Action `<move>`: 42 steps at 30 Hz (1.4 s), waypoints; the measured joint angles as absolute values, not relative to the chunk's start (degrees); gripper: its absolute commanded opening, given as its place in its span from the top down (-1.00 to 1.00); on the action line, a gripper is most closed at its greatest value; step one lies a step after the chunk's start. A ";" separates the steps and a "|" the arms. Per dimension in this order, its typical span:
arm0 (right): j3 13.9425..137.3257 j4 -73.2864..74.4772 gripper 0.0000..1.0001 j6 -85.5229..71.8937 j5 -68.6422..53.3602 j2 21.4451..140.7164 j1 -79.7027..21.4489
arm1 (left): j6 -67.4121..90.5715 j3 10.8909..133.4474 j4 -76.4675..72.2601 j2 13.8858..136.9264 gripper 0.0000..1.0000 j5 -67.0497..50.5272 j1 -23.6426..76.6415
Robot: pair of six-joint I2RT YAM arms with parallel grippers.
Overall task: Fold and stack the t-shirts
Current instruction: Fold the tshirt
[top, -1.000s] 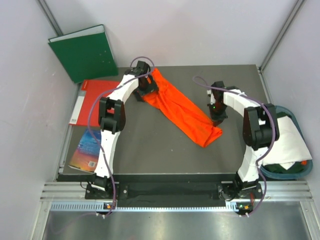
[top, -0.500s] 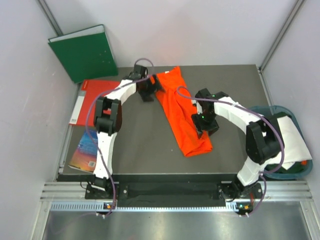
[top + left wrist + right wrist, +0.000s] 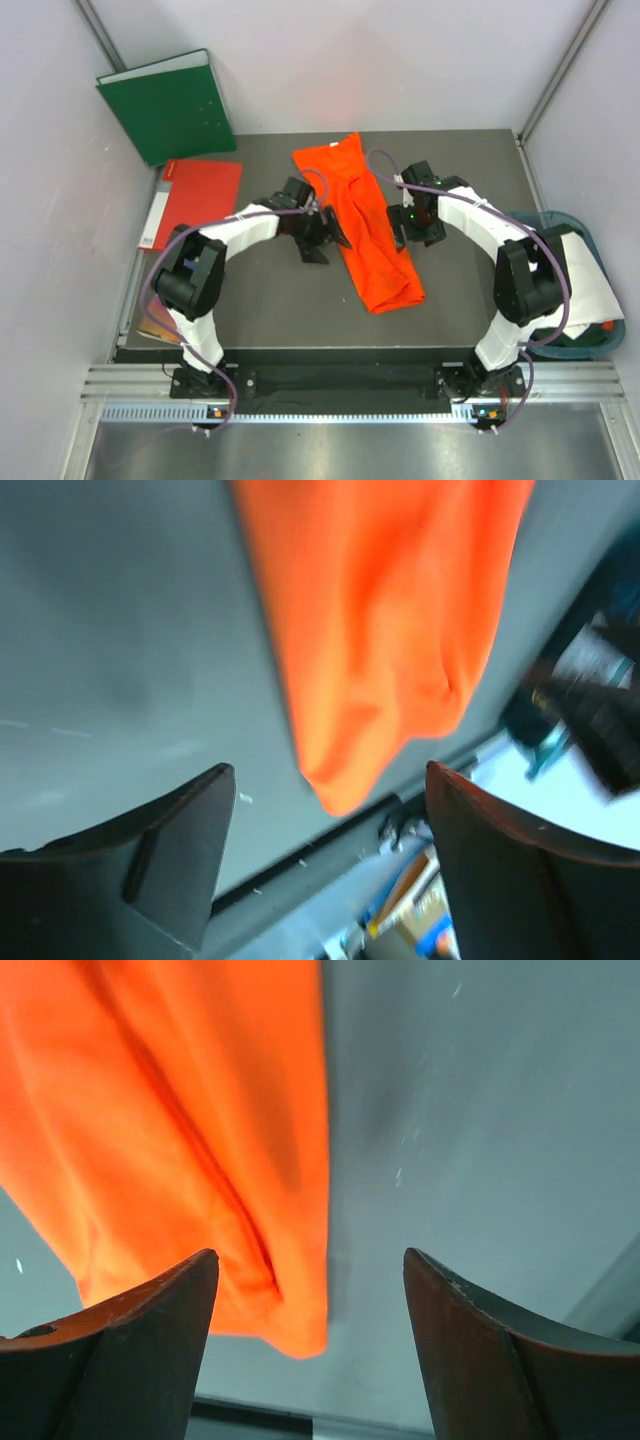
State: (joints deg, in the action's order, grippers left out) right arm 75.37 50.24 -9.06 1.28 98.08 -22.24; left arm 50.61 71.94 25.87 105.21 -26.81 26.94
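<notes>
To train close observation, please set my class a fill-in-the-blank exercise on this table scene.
1. The t-shirt lying on the table is ____.
2. The white t-shirt hangs over a ____.
3. The left gripper and right gripper both stand ____.
4. The binder beyond the red folder is ____.
Missing words: orange; basket; open; green.

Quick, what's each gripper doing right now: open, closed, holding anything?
Left gripper: open, holding nothing.
Right gripper: open, holding nothing.

White arm shells, black joints, looping purple cables.
</notes>
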 measured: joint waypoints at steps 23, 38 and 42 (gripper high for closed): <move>81.19 42.15 -0.49 -9.08 -6.46 102.48 -6.68 | 64.05 69.36 24.03 113.69 1.00 -30.72 47.97; 73.89 41.34 -0.50 -9.02 -10.26 100.44 -6.74 | 56.40 70.70 42.39 108.44 1.00 -22.06 47.99; 73.87 41.39 -0.51 -8.99 -11.68 100.44 -7.57 | 55.81 66.43 45.47 101.38 1.00 -20.03 47.68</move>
